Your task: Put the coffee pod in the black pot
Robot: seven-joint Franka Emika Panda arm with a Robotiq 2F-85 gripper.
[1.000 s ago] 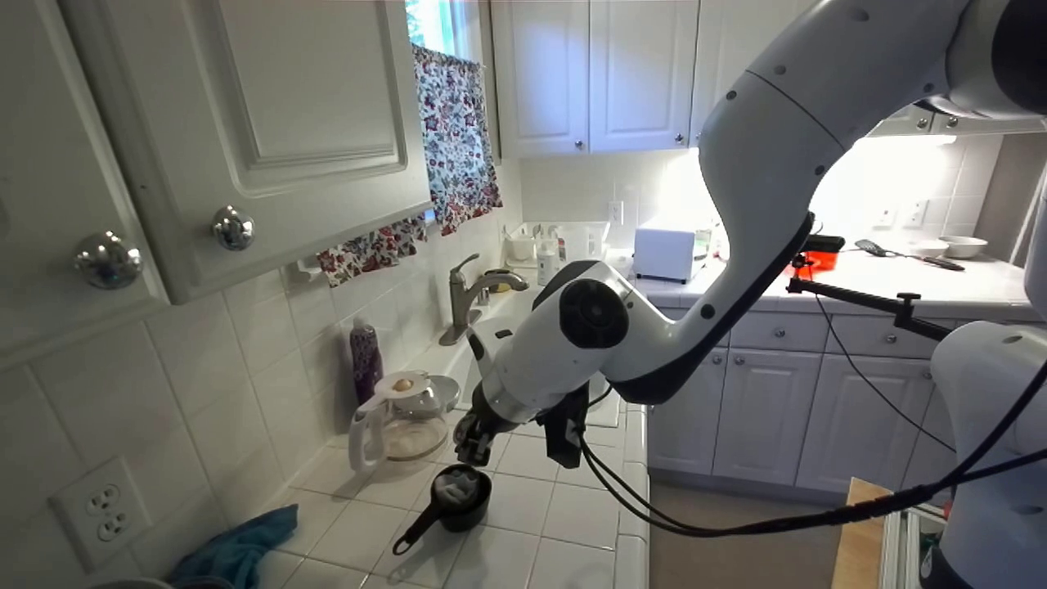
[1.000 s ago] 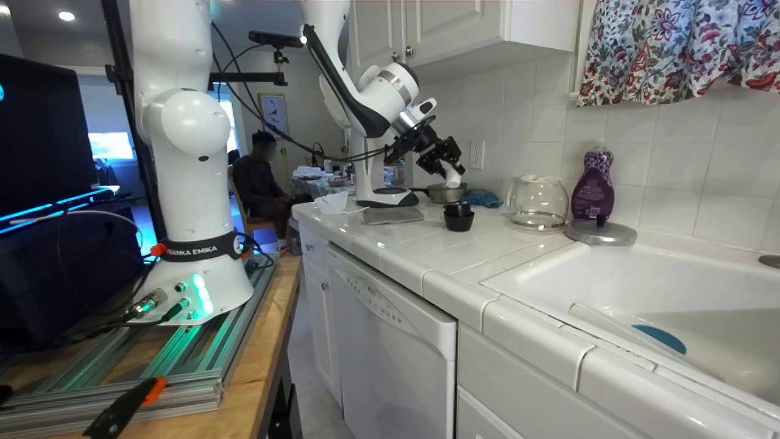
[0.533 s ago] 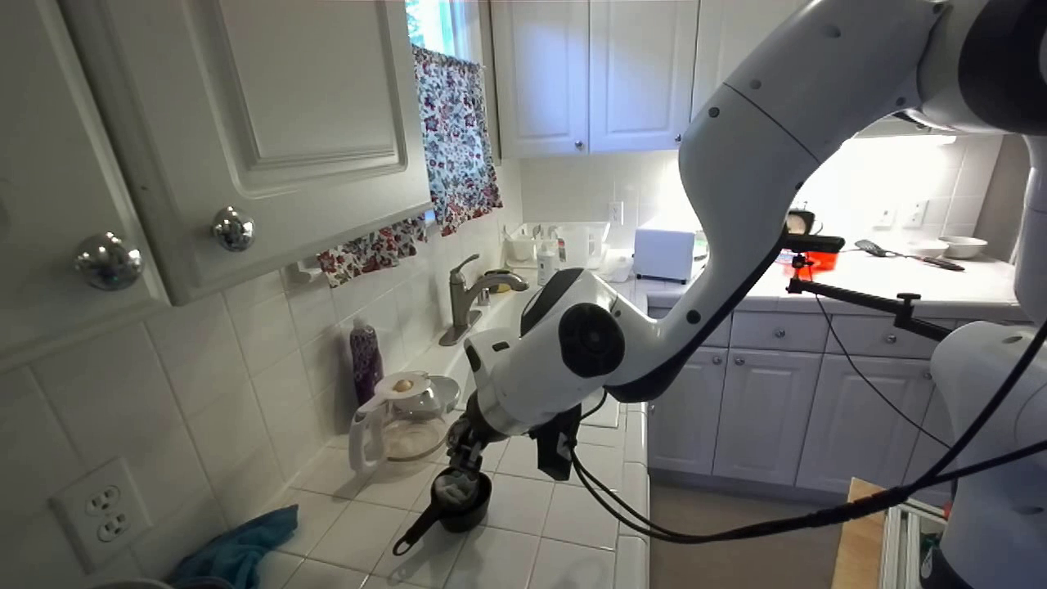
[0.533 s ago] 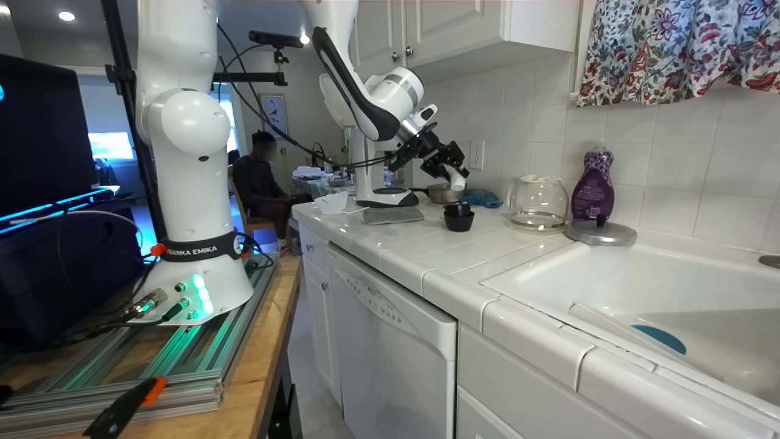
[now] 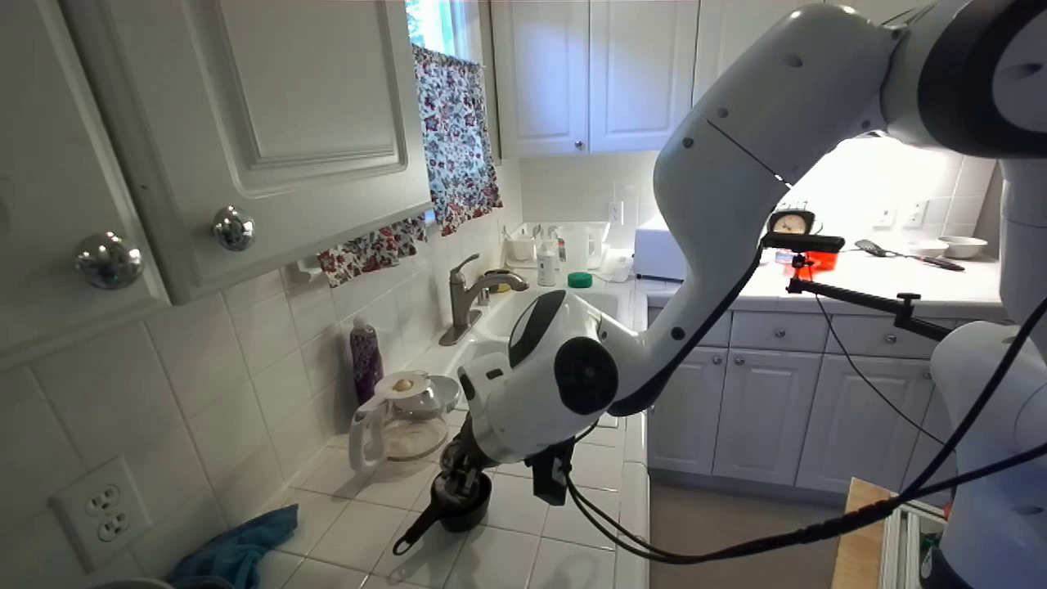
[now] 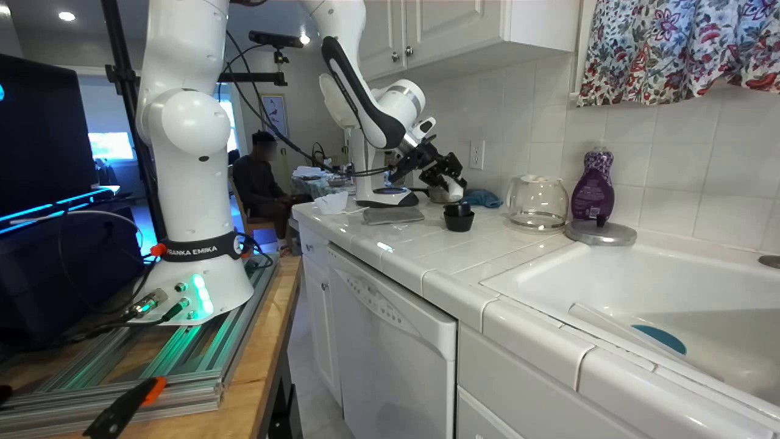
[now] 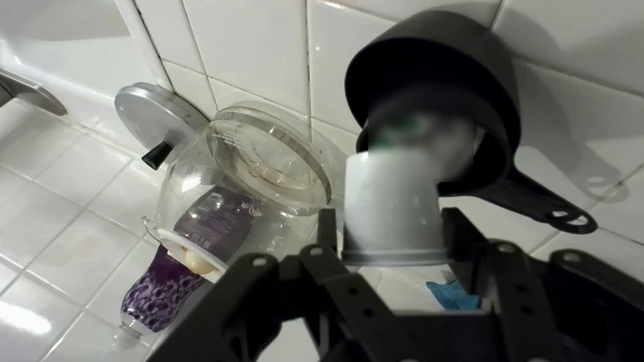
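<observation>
Jaws are grasping the white coffee pod (image 7: 393, 211) between two opposed fingers (image 7: 328, 231), one pressing on each side. We are observing the pod tilted above the worktop (image 6: 426, 259), close over the black pot (image 7: 473, 48). In the wrist view, its far end is overlapping the pot opening; we are finding it impossible to tell whether pod and pot are touching. The black pot is standing on the worktop, with its handle (image 5: 421, 525) pointing near left in an exterior view. Inside its opening, a pale patch (image 7: 440, 136) is showing only as a blur; we are leaving it unidentified.

In an exterior view, we are locating a glass carafe (image 6: 537, 207) to the right of the pot, near the tiled wall (image 6: 524, 134). A purple bottle (image 6: 593, 195) is standing just beside the carafe, farther right. A grey lid (image 6: 600, 234) with a black knob (image 6: 601, 220) is lying at the edge of the sink (image 6: 591, 268). To the left of the pot, a grey cloth (image 6: 393, 215) is lying on the worktop. A metal pan (image 6: 439, 196) is sitting farther back, partly hidden by the jaws. In an exterior view, a blue cloth (image 5: 241, 546) is lying at the near left.
</observation>
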